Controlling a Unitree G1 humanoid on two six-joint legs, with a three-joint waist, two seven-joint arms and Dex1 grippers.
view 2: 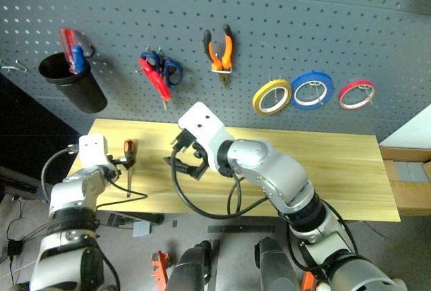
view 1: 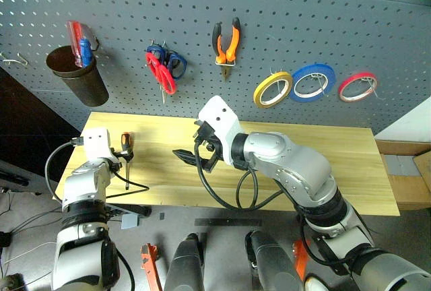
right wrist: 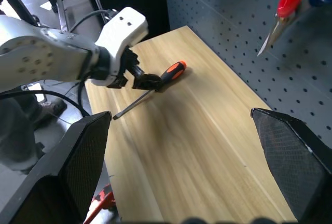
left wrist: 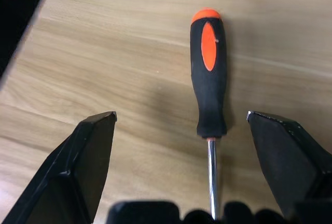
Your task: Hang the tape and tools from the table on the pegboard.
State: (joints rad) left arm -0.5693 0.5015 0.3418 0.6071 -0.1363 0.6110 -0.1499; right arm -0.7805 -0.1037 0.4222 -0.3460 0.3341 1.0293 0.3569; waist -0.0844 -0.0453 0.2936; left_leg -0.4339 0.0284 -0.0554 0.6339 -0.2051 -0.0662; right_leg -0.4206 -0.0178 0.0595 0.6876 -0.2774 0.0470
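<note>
The screwdriver [left wrist: 208, 84], the one tool not yet hung, lies flat near the left end of the tabletop [view 1: 316, 163], handle toward the pegboard [view 1: 283, 8]. It is straddled by the left gripper [left wrist: 181, 130], whose jaws are spread wide with nothing held, apparently lined up for a grasp on the handle. The right gripper [view 1: 195, 156] is held above mid-tabletop, jaws fully parted and empty, presumably kept clear. The red-handled scissors [view 1: 160, 74], pliers [view 1: 227, 45] and tape [view 1: 272, 89] are already hung on hooks.
</note>
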